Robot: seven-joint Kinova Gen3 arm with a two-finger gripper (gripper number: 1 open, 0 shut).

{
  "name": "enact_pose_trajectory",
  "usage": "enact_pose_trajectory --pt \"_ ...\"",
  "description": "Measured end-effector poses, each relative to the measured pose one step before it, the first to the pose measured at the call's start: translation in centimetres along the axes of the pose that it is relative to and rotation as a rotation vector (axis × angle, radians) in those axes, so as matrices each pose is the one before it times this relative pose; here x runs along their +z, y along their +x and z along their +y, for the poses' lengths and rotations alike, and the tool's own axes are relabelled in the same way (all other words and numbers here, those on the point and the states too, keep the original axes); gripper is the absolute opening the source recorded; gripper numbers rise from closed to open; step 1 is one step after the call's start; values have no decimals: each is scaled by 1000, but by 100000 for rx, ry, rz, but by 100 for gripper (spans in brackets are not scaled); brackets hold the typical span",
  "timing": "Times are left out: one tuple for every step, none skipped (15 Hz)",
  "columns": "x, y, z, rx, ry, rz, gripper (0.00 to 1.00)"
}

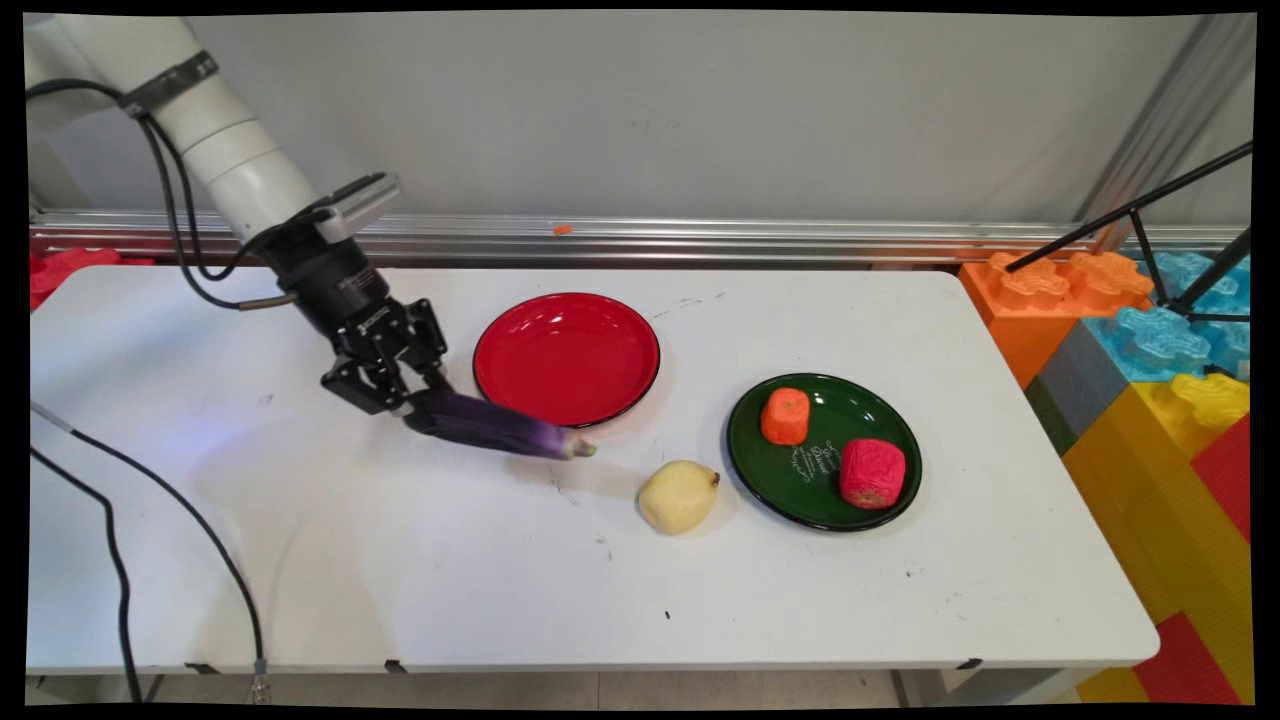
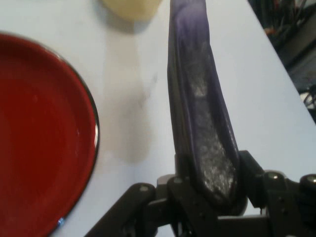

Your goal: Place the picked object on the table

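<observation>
Eggplant [image 1: 500, 426], long and purple, is clamped at its thick end between the two black fingers of the gripper [image 1: 415, 395], which close on either side of it. Its body slants down and to the right from the fingers, with the greenish tip just in front of the red plate [image 1: 566, 357]; its shadow falls on the white table [image 1: 400, 560] below it, so it seems to be lifted off the surface. In the hand view the eggplant [image 2: 200, 108] runs straight up from the gripper [image 2: 212, 197], with the red plate [image 2: 39, 138] to its left and part of a pale fruit [image 2: 131, 7] at the top edge.

That pale yellow fruit [image 1: 678, 495] lies on the table near the eggplant's tip, just left of a green plate [image 1: 835, 405]. On the green plate sit an orange piece [image 1: 785, 416] and a red piece [image 1: 872, 473], a little apart. Coloured foam blocks [image 1: 1150, 360] stand off the table's right end.
</observation>
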Motion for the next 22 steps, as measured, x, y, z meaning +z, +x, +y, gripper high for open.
enact_pose_trajectory --pt "89 -658 4 -1247 -476 -715 0" --pt "206 -581 -70 -1202 -296 -328 0" --pt "223 -522 -51 -1122 -158 -144 0" --pt "267 -308 -99 -900 1 173 0" --pt "187 -180 -70 -617 37 176 0" --pt "342 -201 -114 -823 -44 269 0" --pt "464 -190 -107 -839 -125 298 0" --pt "489 -184 -46 -838 -229 245 0" --pt "448 -139 -1 -648 -288 137 0" --pt "487 -159 18 -634 -279 149 0" --pt "453 -123 8 -426 -196 178 0" --pt "359 -96 11 -192 -102 173 0" --pt "264 -76 -1 -83 -56 94 0" --pt "227 -84 -14 -58 -2 100 0" --pt "260 -125 -11 33 79 96 0" --pt "233 -122 -18 101 52 34 0" --pt "186 -98 -10 148 67 54 0" --pt "159 -75 -15 144 6 44 0" --pt "164 -105 -6 202 9 31 0" --pt "110 -62 -34 312 122 33 0" --pt "68 -27 -29 334 32 125 0" --pt "102 -20 -36 575 7 216 100"
